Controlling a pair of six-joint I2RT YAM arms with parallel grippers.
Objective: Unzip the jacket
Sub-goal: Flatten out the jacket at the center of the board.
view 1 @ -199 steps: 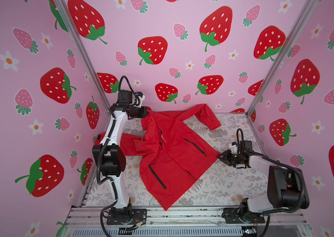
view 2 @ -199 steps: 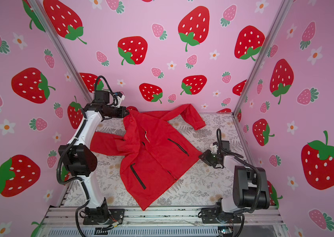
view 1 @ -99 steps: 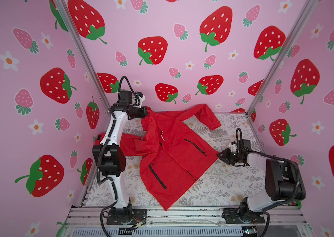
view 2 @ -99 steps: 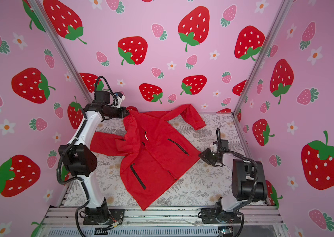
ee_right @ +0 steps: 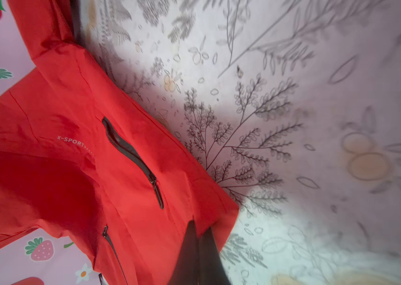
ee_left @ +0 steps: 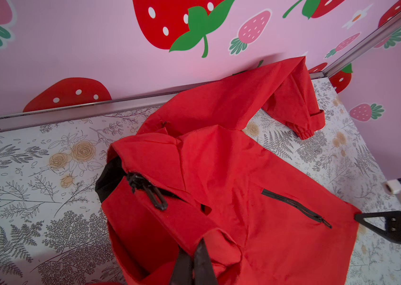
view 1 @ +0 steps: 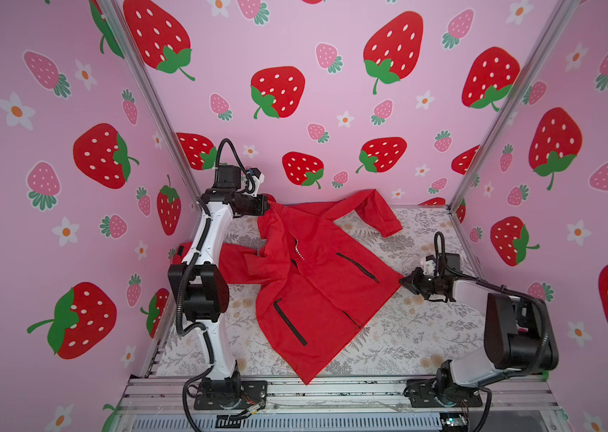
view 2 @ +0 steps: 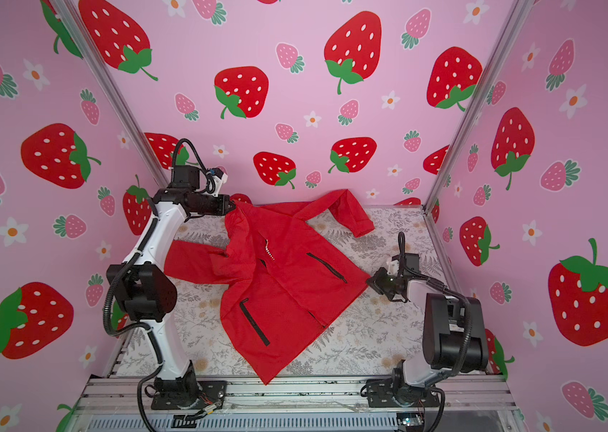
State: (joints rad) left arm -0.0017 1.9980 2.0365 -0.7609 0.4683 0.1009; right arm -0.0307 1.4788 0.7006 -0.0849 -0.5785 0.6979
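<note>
Right hand [view 1: 404,281]: moved in from just off the hem; fingers now pressed together on a hem corner of the jacket [view 1: 313,284]. Left hand [view 1: 266,206]: pinching collar fabric. Jacket position: spread diagonally on the tabletop [view 1: 407,336], collar far-left, hem near-right, long axis running hand to hand. Zipper pull [ee_left: 150,193]: at the collar end, near the left hand, well apart from the right; travel judged hemward.

The jacket [view 1: 317,284] lies across the middle of the table [view 1: 426,329]. The left gripper [view 1: 267,205] is at its collar end, near the back wall [view 1: 332,112]. The right gripper [view 1: 403,280] is at its hem corner, on the right. One sleeve [view 1: 373,209] reaches that wall.
</note>
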